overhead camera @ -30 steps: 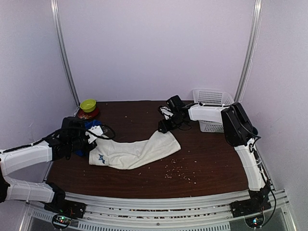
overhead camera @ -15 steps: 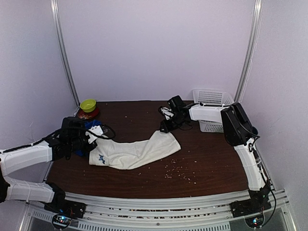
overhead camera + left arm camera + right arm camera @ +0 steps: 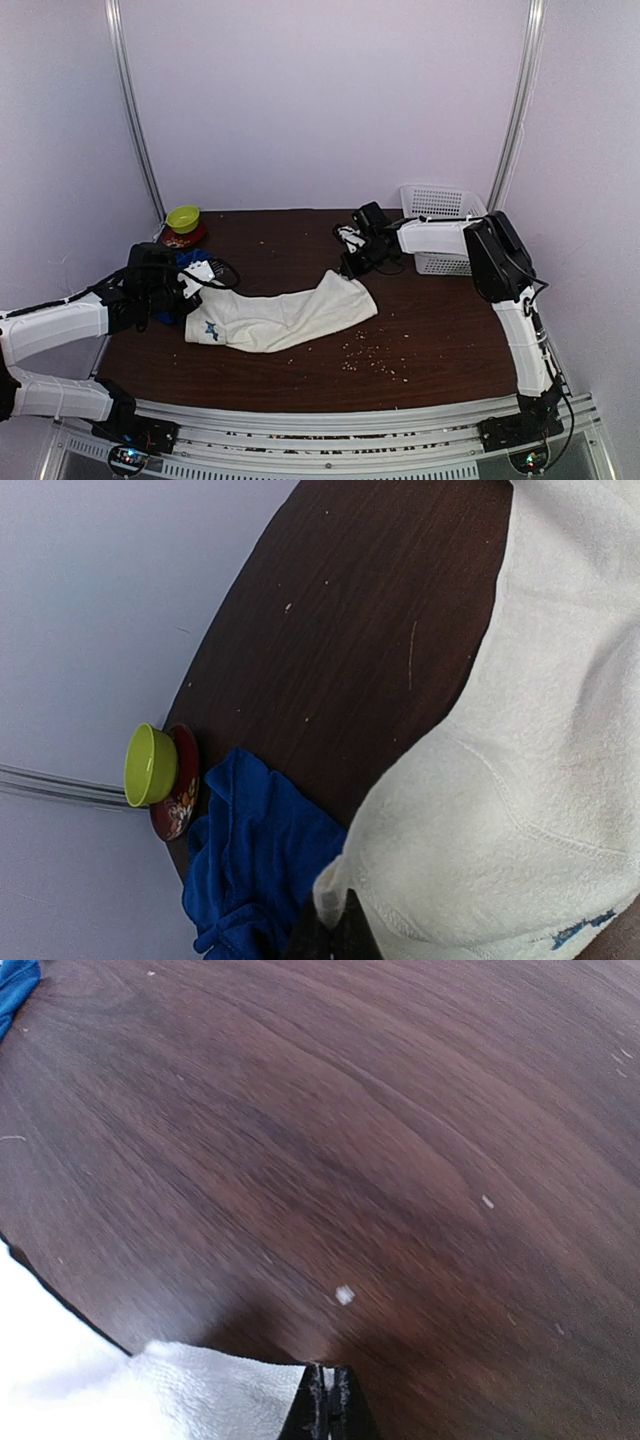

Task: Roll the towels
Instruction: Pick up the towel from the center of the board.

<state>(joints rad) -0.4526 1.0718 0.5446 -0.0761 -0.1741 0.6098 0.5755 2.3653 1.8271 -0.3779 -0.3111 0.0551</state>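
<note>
The cream-white terry towel (image 3: 290,317) bears a small blue mark (image 3: 211,329) at its left end; the royal-blue cloth towel (image 3: 250,865) is plain. Far left, a lime-green bowl (image 3: 183,217) tops a red patterned saucer (image 3: 182,795).

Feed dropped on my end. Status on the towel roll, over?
Left jaws shut on white towel, left end. Right jaws shut on its far corner. Not yet rolled. Blue towel bunched beside left end.

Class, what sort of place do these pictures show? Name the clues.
Probably a robot test booth: two arms bolted at a dark wooden table, plain white walls close around, metal corner posts.
</note>
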